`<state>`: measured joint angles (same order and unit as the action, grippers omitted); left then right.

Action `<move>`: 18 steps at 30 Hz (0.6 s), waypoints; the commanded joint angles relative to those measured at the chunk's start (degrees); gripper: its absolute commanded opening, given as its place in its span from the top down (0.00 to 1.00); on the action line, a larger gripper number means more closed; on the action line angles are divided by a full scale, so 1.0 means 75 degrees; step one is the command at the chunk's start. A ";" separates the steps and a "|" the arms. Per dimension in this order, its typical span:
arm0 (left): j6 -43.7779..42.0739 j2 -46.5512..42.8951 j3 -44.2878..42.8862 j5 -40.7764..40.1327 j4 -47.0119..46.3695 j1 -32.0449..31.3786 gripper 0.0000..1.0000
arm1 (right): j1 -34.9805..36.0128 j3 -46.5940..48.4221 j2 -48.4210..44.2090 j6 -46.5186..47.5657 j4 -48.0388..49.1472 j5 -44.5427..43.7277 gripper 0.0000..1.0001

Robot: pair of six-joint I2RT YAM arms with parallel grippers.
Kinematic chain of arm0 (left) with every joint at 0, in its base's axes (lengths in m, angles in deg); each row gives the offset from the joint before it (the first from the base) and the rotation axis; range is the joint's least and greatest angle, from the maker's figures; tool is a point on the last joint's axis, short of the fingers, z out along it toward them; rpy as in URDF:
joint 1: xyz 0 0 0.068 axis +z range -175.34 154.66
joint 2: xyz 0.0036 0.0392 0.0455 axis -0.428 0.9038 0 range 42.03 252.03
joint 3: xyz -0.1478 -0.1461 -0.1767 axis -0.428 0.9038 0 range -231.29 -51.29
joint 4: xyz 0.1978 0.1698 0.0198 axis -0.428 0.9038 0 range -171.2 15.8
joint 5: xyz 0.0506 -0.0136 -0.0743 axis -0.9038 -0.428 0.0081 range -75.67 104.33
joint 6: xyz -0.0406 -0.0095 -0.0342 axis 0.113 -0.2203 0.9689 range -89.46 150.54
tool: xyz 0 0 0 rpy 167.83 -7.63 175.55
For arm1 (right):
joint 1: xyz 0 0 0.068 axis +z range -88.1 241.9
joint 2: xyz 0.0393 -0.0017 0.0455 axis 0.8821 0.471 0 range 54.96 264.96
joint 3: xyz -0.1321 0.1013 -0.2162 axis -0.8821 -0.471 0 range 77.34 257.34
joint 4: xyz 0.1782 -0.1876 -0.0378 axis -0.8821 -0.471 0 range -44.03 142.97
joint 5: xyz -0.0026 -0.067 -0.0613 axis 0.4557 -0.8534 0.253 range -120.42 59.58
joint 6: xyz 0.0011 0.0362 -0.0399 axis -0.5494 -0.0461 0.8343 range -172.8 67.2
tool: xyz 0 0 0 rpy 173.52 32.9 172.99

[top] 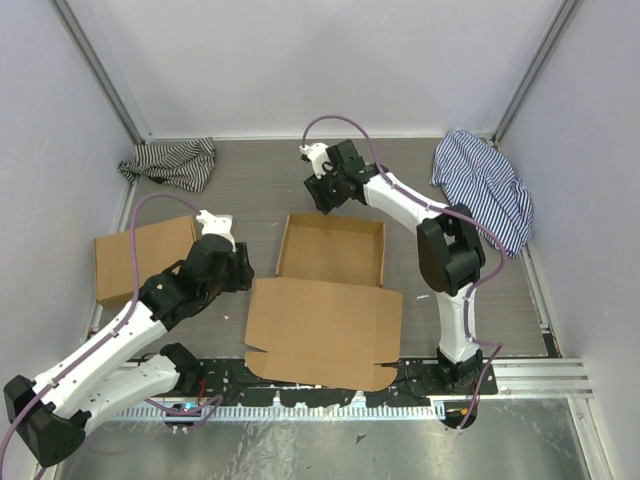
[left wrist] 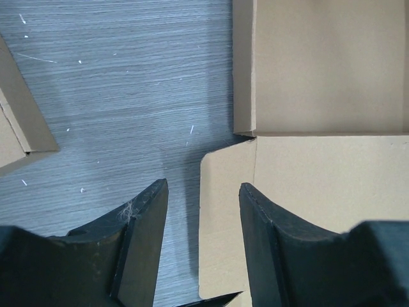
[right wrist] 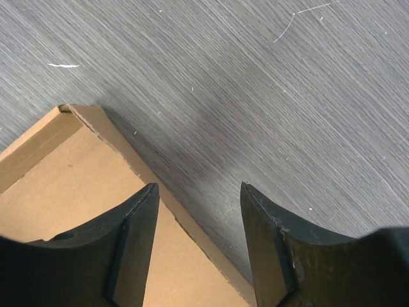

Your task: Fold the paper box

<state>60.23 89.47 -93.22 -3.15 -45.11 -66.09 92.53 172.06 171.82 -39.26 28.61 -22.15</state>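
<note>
The paper box point(top: 330, 290) is brown cardboard in the middle of the table: a shallow tray with raised walls at the far side and its lid lying flat toward me, with side flaps. My left gripper point(top: 240, 268) is open just left of the lid's hinge corner; in the left wrist view point(left wrist: 201, 192) its jaws straddle the lid's left side flap point(left wrist: 227, 217). My right gripper point(top: 325, 190) is open above the tray's far wall; in the right wrist view point(right wrist: 198, 192) its jaws straddle that wall's edge point(right wrist: 192, 224). Neither holds anything.
A second flat brown cardboard box point(top: 140, 260) lies left of the left arm, its corner in the left wrist view point(left wrist: 19, 128). A striped cloth point(top: 172, 163) lies at the far left and another point(top: 485, 185) at the far right. Walls enclose the table.
</note>
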 commanded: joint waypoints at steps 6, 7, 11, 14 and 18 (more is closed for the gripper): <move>0.0037 0.0108 0.0085 0.0045 -0.0261 0.0023 0.45 | 0.0112 0.0459 0.0596 0.0316 -0.0399 0.0049 0.42; 0.0028 0.0104 0.0089 0.0045 -0.0262 0.0026 0.44 | 0.0111 0.0483 0.0627 0.0316 -0.0445 0.0071 0.43; 0.0032 0.0028 0.0089 0.0002 -0.0255 0.0030 0.44 | 0.0122 0.0531 0.0664 0.0257 -0.0593 0.0073 0.44; 0.0039 -0.0046 0.0113 -0.0034 -0.0259 0.0030 0.45 | 0.0129 0.0326 0.0449 0.0078 -0.0427 -0.0193 0.44; 0.0047 -0.0067 0.0130 -0.0049 -0.0264 0.0021 0.44 | 0.0123 0.0030 -0.0003 -0.0152 -0.0126 -0.0567 0.44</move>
<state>60.28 89.95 -93.14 -3.13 -45.79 -66.09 93.08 173.31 178.05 -38.47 24.54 -23.35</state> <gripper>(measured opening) 0.554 0.563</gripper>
